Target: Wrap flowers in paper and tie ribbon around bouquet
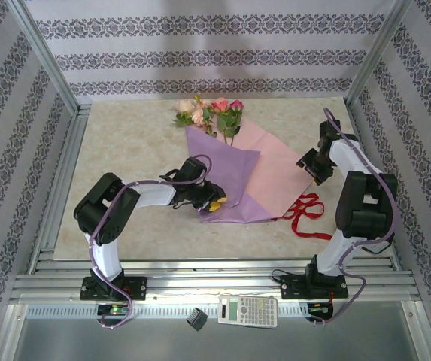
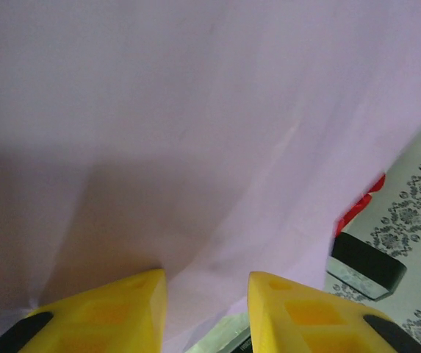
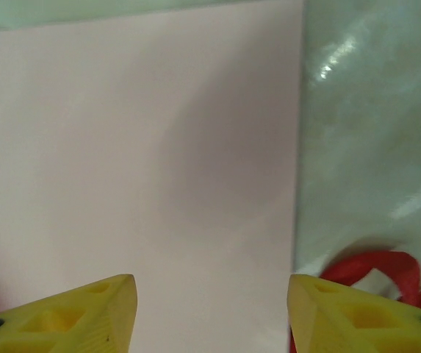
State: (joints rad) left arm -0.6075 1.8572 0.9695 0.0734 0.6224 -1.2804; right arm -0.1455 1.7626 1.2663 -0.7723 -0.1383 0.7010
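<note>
Purple paper (image 1: 223,169) lies on the bench (image 1: 125,143) w/ one flap folded over the green stalks of the flowers (image 1: 211,113), so just the pink, cream and dark pink blooms poke out at the far end. The pale pink inside of the sheet shows on the right side, not folded over yet. My left claw (image 1: 209,203) sits at the near end of the purple flap. On the left wrist cam its fingers (image 2: 122,309) are a bit apart and the sheet is pushed right up on the tips. I think it's there to hold that flap down so it won't pop open, but I can't tell if it has hold of anything. My right claw (image 3: 210,283) hangs over the right edge of the pink part, spread wide w/ nothing in it. I think it's lined up to grab that edge and fold it across. The red ribbon (image 1: 305,213) lies loose and curly on the bench by the near right corner of the paper, close to the right arm, prob. so it's easy to reach. Wrap looks abt half done, no tie yet. Paper is thin, so it may slip or crease.
</note>
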